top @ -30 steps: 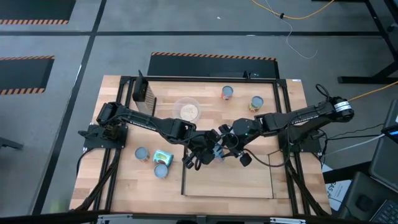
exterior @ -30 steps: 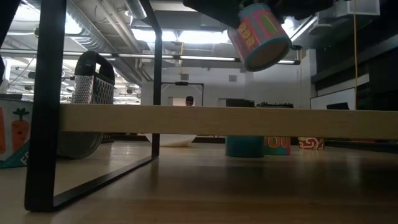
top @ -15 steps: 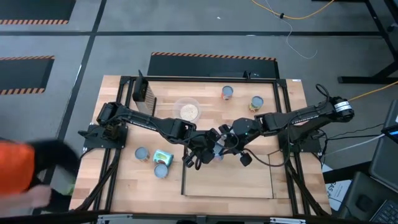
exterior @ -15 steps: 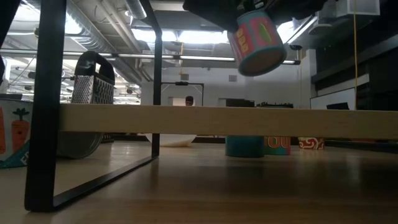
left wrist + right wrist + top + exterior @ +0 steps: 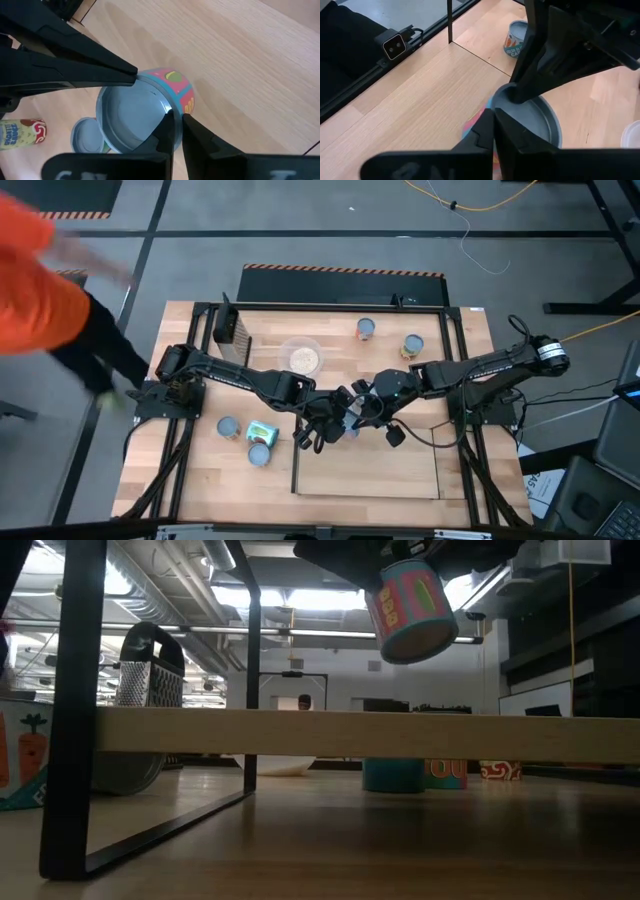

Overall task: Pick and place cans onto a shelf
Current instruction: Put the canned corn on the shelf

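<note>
Your shelf (image 5: 400,475) is the biggest thing to mind: a flat wood panel with a thin dark raised edge, standing on a dark frame (image 5: 75,710) above the table (image 5: 470,340). Most of its top looks bare, so you have open room to set down, but watch that raised edge and the frame posts at the left corner.

Both arms meet above the shelf's far left part. The left gripper (image 5: 175,131) is closed, pinching the rim of the pink can (image 5: 412,608), one finger inside and one outside. The right gripper (image 5: 493,131) is closed on the same rim from the other side. The can hangs tilted, clear above the shelf.

Treat it as stiff, light and slick; a rim pinch lets it swing, so the side wall is likely the surer hold.

Other cans (image 5: 228,426) wait on the table, left of the shelf and at the far side
</note>
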